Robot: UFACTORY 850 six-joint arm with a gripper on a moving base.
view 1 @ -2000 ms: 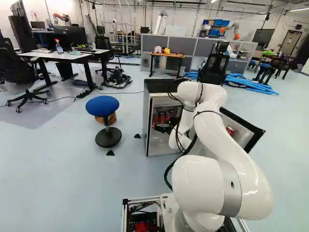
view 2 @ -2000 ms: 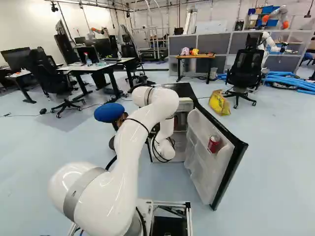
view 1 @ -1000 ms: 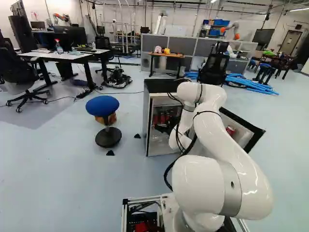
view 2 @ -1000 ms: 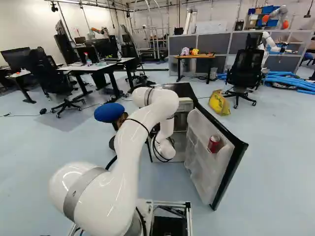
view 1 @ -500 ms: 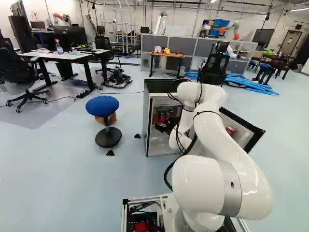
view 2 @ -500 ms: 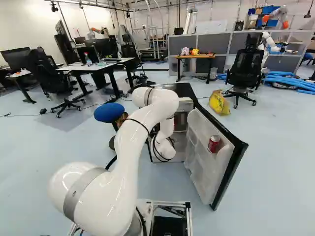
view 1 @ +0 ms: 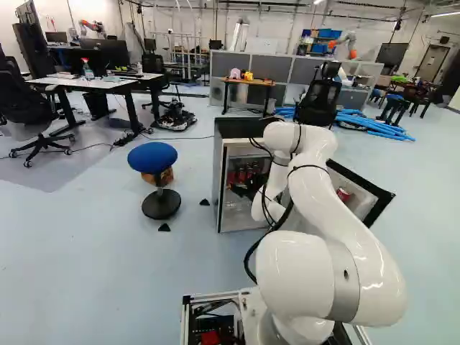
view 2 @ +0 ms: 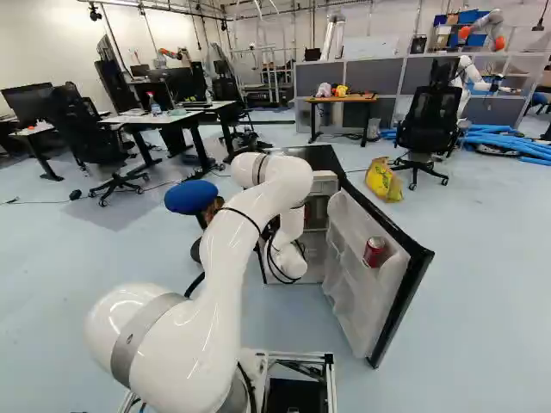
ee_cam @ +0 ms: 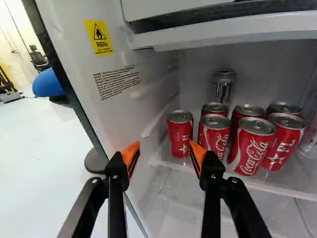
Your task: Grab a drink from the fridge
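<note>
In the left base view my gripper (view 1: 249,191) is a dark shape at the fridge's (view 1: 217,180) open front, partly behind the arm. The wrist view shows the gripper (ee_cam: 165,150) open, with nothing between its orange-padded fingers. Ahead of it, several red cans stand upright on a fridge shelf (ee_cam: 237,179). One red can (ee_cam: 180,135) stands apart, nearest the fridge's side wall; a front-row can (ee_cam: 214,135) is beside it. A silver-and-black can (ee_cam: 224,85) stands behind the red ones. Another red can (view 2: 374,251) sits in the open door (view 2: 362,292).
The fridge's side wall (ee_cam: 116,106) rises close by the gripper, and a compartment edge (ee_cam: 223,35) runs above the cans. A clear bottle (ee_cam: 311,134) lies beyond them. In the left base view a blue stool (view 1: 152,157) stands left of the fridge; other robots are far behind.
</note>
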